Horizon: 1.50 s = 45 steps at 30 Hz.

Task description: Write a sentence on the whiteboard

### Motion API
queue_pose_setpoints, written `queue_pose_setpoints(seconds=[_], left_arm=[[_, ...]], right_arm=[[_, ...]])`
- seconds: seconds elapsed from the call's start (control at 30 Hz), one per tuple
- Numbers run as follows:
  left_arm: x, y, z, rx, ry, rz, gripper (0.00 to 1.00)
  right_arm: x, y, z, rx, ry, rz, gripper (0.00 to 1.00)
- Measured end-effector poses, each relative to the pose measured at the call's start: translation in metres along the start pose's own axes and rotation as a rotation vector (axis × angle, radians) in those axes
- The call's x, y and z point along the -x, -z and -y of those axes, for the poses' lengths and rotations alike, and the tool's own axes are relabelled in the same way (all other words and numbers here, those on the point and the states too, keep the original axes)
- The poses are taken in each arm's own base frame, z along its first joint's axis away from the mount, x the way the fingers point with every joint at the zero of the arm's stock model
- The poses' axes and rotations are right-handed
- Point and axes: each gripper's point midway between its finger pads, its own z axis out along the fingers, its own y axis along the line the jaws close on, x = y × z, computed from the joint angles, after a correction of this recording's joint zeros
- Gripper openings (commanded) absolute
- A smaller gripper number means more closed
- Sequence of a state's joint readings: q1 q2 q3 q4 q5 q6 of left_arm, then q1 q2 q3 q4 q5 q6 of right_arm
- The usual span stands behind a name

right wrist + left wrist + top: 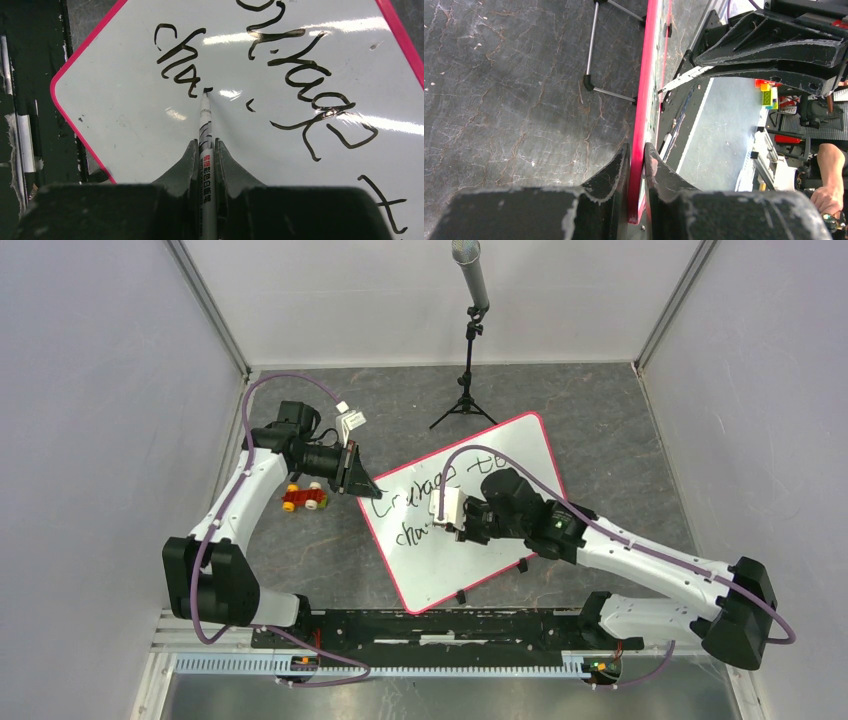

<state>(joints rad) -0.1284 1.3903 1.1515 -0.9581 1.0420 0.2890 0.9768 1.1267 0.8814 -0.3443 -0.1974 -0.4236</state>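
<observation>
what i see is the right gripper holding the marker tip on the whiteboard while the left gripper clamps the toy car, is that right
One thing is off: the left gripper clamps the pink rim of the whiteboard, not the toy car, as the left wrist view shows; the car lies apart on the table. The right gripper does hold the marker tip on the whiteboard.

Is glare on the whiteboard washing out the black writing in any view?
Right wrist: glare streaks cross the pink-rimmed white whiteboard and black marker script, strokes legible. Left wrist: board seen edge-on, writing hidden. Top external: even light, no glare.
</observation>
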Motion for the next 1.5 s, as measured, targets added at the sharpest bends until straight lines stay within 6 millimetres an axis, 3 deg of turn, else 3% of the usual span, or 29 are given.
queue_pose_setpoints(seconds=[0.7, 1.13, 1.5], left_arm=[[0.0, 0.0, 0.0, 0.001, 0.0, 0.0, 0.02], [0.0, 0.0, -0.001, 0.002, -0.001, -0.001, 0.02], [0.0, -0.001, -0.001, 0.002, -0.002, -0.002, 0.02]], right_arm=[[-0.009, 0.001, -0.007, 0.01, -0.004, 0.0, 0.0], [-0.003, 0.003, 0.011, -0.04, -0.023, 0.008, 0.0], [-0.008, 0.005, 0.01, -0.033, -0.03, 0.018, 0.0]])
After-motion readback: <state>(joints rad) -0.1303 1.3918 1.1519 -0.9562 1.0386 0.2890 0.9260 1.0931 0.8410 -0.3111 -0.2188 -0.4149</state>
